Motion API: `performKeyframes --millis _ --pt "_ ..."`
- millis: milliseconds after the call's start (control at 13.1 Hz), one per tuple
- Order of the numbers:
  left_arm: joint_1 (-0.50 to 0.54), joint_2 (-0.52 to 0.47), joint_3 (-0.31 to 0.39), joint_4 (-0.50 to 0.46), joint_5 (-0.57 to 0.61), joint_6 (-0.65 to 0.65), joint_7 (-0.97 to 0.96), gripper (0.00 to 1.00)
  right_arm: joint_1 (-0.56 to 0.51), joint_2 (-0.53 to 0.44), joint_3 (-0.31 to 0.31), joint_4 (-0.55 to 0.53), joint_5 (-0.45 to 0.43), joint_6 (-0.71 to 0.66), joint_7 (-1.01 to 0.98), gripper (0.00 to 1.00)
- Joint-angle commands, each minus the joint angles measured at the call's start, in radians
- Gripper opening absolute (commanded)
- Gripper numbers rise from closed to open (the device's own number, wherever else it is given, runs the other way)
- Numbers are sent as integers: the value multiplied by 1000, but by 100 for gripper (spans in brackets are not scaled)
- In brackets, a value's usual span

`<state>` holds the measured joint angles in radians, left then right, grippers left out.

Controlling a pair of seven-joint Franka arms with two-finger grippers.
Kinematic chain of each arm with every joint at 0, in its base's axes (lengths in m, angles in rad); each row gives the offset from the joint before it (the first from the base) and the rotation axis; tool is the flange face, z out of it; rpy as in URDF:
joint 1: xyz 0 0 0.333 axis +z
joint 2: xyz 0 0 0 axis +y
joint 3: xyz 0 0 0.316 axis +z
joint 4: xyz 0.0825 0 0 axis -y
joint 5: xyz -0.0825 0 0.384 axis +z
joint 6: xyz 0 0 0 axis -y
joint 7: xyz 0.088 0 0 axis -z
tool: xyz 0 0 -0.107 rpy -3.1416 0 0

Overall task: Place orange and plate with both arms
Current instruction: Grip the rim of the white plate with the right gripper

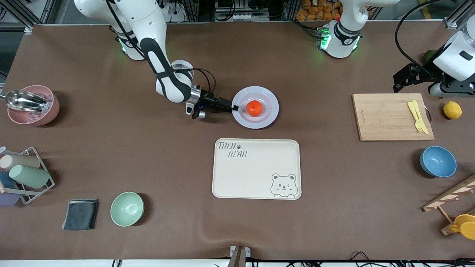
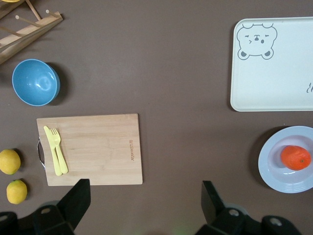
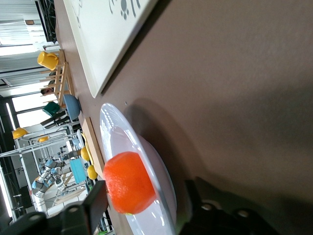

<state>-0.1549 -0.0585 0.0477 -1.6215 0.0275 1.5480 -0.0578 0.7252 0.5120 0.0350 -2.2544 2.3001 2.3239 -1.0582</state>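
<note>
- At the plate's rim, on the side toward the right arm's base, sits the right end effector: its fingers straddle the rim, one above and one beneath, with a gap showing, so I judge them narrowing but not yet clamped.
- Just past its fingertips, the orange rests in the plate's middle, loose and free to roll.
- Nearer the front camera than this end effector lies the cream tray with the bear drawing, close to the plate but apart from it.
- Over the worktop at the left arm's end, above the edge of the cutting board, the left end effector hangs with fingers wide and nothing between them; that arm waits.
- Risk: a grip on one edge only may let the plate tip when lifted, and the orange would roll off.
- Risk: a shallow bite on the smooth rim could slip, dropping the plate short of the tray.
- Risk: a quick swing toward the tray could roll the orange off the rim.
</note>
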Motion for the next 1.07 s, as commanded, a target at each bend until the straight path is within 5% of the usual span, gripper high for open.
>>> performKeyframes --millis 0,152,457,990 --pt "4 -7 -5 -9 12 21 -5 100 28 13 -11 21 35 18 -26 22" --pt "5 -12 0 -8 -20 21 -5 100 31 11 -11 21 35 18 -26 0" --pt "6 -15 1 -8 -27 15 -4 100 28 -12 -7 22 36 12 -16 0" --pt "6 -9 1 -5 -23 15 -2 100 30 -92 17 48 215 8 -11 0"
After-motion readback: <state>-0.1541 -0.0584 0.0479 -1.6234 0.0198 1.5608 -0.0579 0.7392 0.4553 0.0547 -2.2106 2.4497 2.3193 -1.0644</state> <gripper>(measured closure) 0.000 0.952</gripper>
